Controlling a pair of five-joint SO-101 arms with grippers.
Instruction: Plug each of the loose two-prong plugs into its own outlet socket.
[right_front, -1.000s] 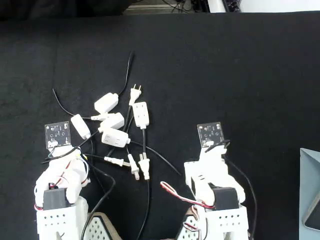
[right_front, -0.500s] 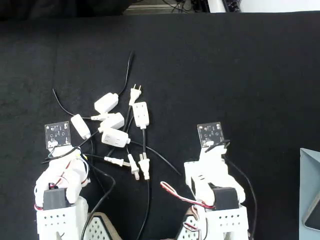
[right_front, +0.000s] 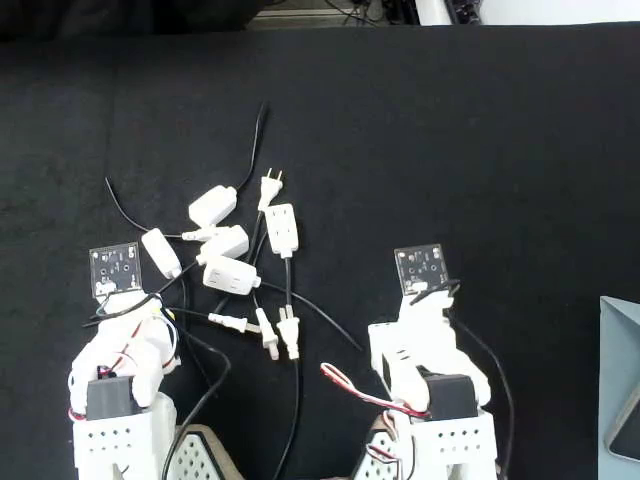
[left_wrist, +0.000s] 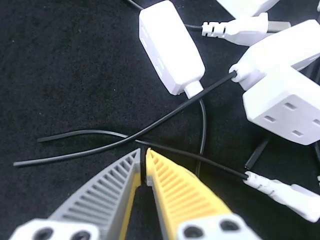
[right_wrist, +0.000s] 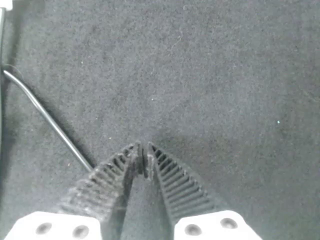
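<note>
Black table seen from above, with an arm at each near corner; the left arm stands just beside a tangle of white fittings on black cords, the right arm well apart from that tangle. Five outlet sockets lie in the tangle: a far socket; a slotted socket beside it; a middle socket; a near socket; and a slim socket, nearest the left arm. The two-prong plugs lie loose on the table: a far plug just beyond the slotted socket, its prongs bare and pointing away from the arms; a side plug between the far and middle sockets; and three near plugs close together on the near side of the tangle, between the two arms. Left end effector: grey and yellow fingers pressed together and holding nothing, the tips just over a thin black cord that runs from one of the sockets; the slim socket lies a little beyond. Right end effector: dark fingers pressed together and empty over bare table, a single black cord passing to one side. A grey-blue object sits at the table's right edge.
</note>
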